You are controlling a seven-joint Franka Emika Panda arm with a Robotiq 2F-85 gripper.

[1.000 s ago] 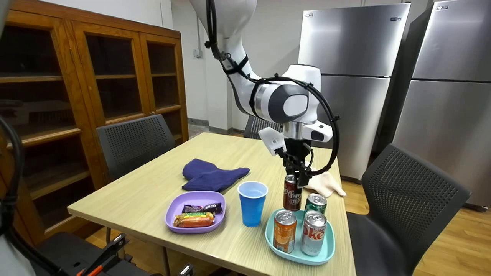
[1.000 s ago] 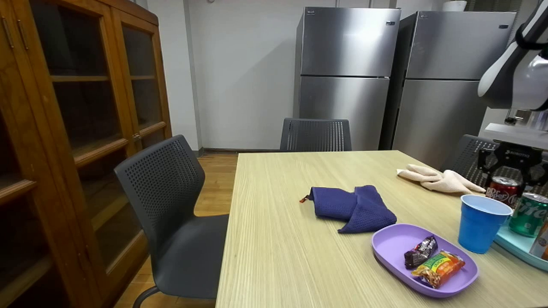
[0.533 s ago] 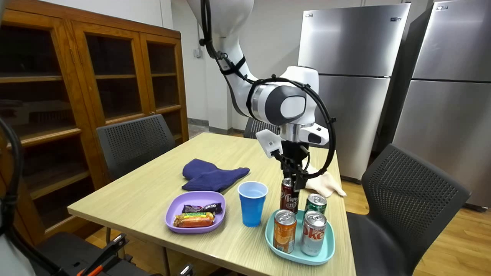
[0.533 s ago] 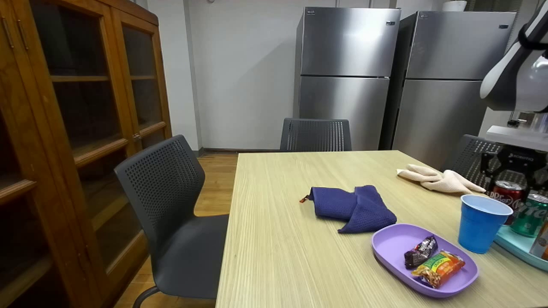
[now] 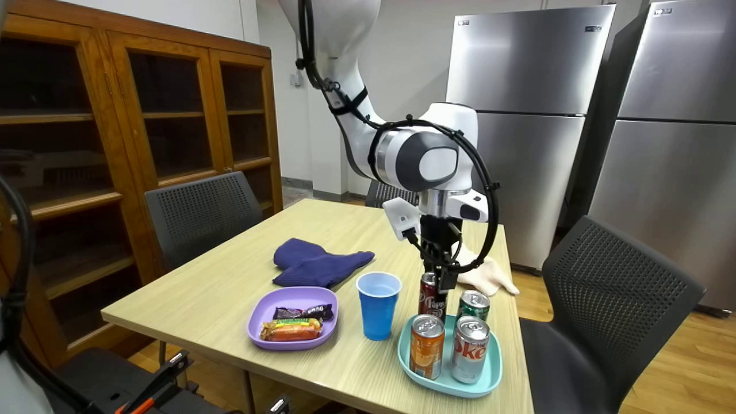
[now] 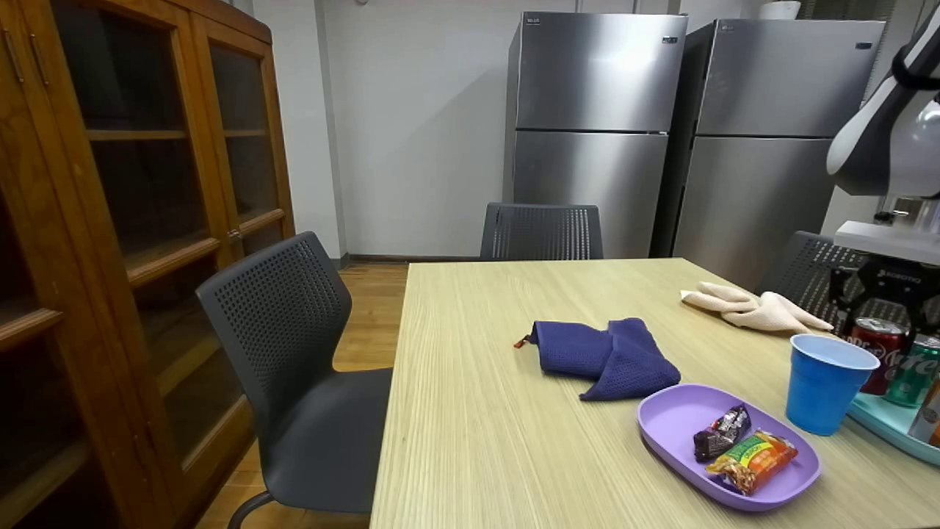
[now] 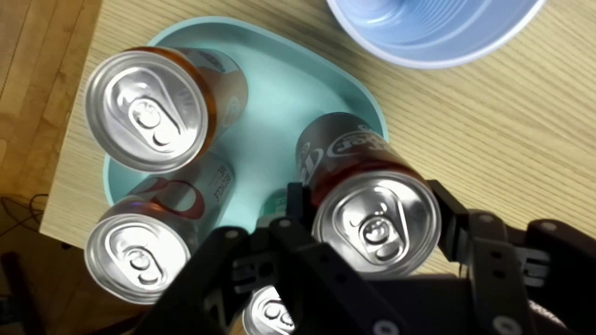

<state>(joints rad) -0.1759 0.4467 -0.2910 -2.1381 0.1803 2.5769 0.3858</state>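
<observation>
An orange can, a silver can and a green can already stand on the teal tray. Just inside its rim, the Dr Pepper can is not yet released; base contact is unclear. The pincer, jaws partly apart, grips this upright, dark-red, white-lettered can.

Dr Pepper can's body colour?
Dark red, white lettering; the Dr Pepper can shows best in the wrist view.

Both exterior views facing across the worktop to the fridges, sharing cabinet, plate and cup, an exterior view framing the whole tray, an exterior view nearer the plate, the arm at its right edge, wrist view facing down close above cans
</observation>
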